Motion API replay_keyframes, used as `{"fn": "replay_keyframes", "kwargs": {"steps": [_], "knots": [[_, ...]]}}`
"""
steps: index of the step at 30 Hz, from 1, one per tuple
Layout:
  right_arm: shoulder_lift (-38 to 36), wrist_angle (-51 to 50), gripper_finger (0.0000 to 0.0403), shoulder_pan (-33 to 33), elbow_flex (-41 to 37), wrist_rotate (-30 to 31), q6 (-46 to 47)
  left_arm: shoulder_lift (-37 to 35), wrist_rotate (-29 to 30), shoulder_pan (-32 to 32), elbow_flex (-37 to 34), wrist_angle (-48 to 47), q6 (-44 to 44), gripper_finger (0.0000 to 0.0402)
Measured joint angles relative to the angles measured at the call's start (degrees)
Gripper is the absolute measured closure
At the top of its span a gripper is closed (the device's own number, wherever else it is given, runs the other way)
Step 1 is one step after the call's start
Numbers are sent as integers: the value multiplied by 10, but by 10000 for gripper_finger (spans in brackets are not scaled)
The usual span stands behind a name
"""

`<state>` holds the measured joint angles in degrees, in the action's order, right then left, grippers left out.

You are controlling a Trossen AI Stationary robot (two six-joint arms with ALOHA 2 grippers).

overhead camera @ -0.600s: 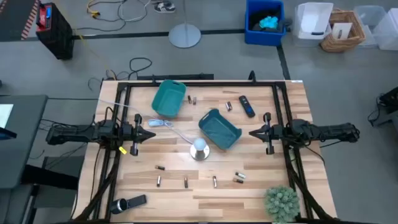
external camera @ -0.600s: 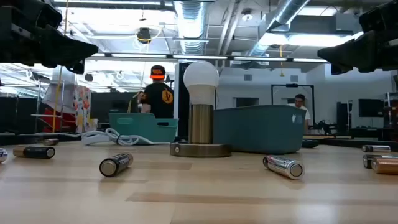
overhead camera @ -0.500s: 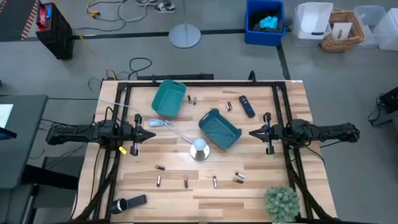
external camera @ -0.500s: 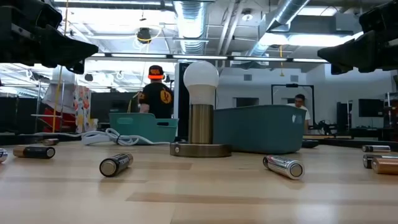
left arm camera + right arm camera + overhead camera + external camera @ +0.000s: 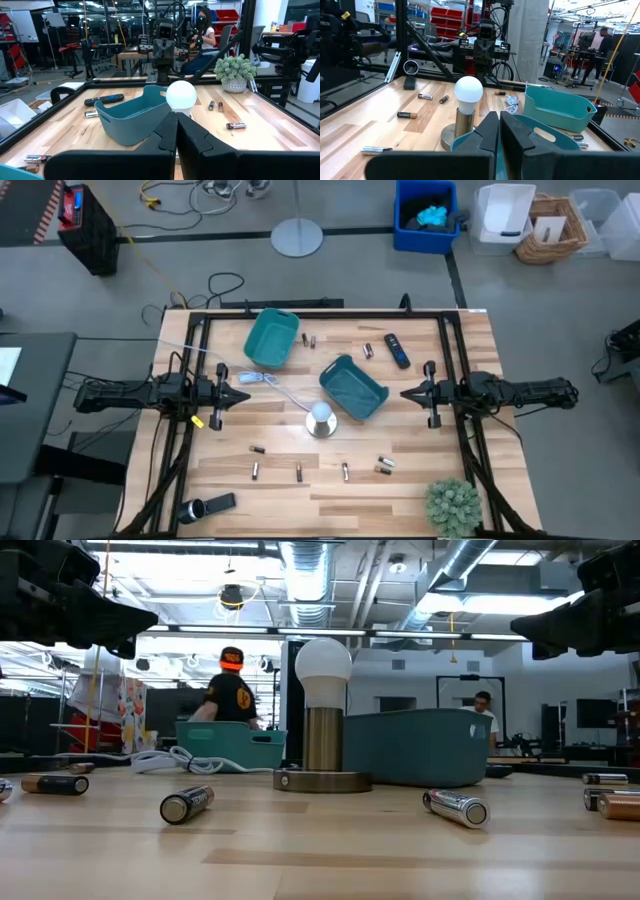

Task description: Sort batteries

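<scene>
Several small batteries lie on their sides on the wooden table: some in a loose row near the front (image 5: 298,472), (image 5: 345,471), (image 5: 258,449), (image 5: 383,465), and four near the back (image 5: 306,339), (image 5: 368,350). In the low view they show close up (image 5: 186,805), (image 5: 455,807). Two teal bins stand on the table, one at the back left (image 5: 272,338), one in the middle (image 5: 352,388). My left gripper (image 5: 245,398) hovers shut at the left, pointing level toward the middle. My right gripper (image 5: 405,393) hovers shut at the right, facing it. Nothing sits between either pair of fingers (image 5: 176,132), (image 5: 499,132).
A lamp with a round white bulb (image 5: 321,418) stands beside the middle bin, its white cord (image 5: 262,380) running to the left. A black remote (image 5: 397,350) lies at the back right, a flashlight (image 5: 205,506) at the front left, a potted plant (image 5: 453,505) at the front right.
Both arms and everything on the table have kept still. A person in the room behind the table has walked toward the left of the low view.
</scene>
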<state>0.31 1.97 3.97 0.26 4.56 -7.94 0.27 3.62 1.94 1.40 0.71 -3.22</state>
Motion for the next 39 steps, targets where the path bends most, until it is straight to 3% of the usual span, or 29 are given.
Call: {"fn": "replay_keyframes", "kwargs": {"steps": [16,27,32,36,39], "knots": [[0,4,365,0,0,1,-2,0,0,0,0,0,0,401],[0,290,365,-42,4,23,39,0,0,0,0,0,0,401],[0,271,365,-80,30,36,54,0,2,0,0,21,-13,401],[1,217,365,-114,31,43,56,0,2,0,0,112,-3,401],[1,172,365,-140,32,92,66,0,13,-1,0,189,12,401]]}}
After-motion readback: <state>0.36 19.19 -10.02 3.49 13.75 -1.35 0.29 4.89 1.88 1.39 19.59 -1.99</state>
